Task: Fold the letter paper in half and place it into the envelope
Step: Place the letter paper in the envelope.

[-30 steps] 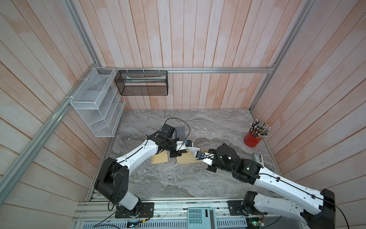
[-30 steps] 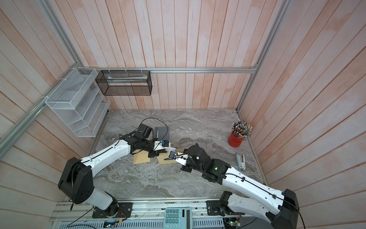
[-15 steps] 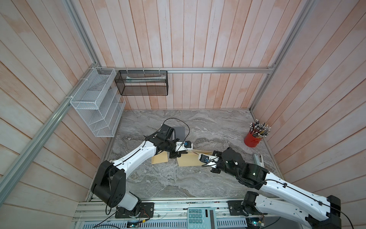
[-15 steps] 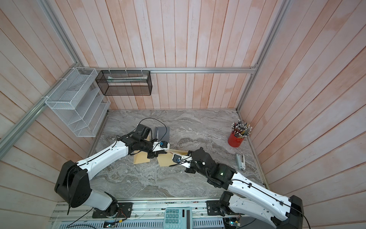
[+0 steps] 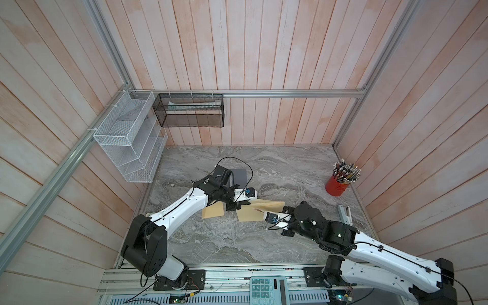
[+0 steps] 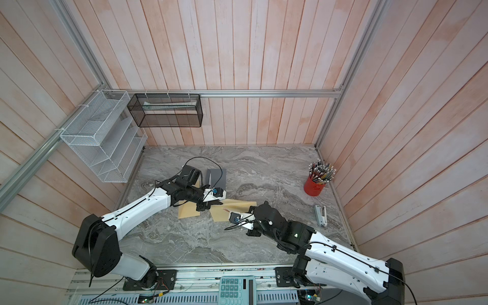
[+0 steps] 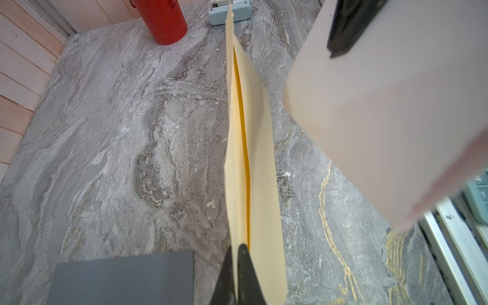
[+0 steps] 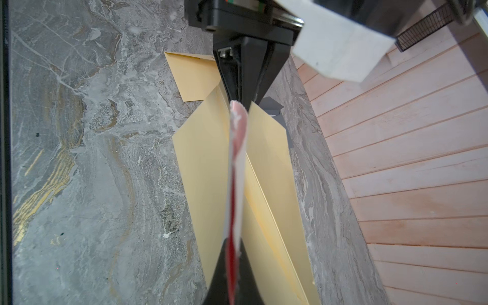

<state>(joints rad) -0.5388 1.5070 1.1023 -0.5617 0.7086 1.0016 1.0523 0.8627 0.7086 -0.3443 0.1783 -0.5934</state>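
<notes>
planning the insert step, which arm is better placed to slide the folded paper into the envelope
Right. The right gripper is shut on the folded paper, its edge aimed at the envelope. The left gripper is pinching the envelope's edge, holding its mouth slightly open, so it should likely stay put.

Ahead of the left jaws the right arm (image 5: 309, 219) blocked my path; red cup (image 5: 336, 188) and stapler (image 5: 344, 214) stood well beyond. A grey pad (image 5: 240, 176) lay beside those jaws; on their other side I had open desk (image 5: 211, 245).
</notes>
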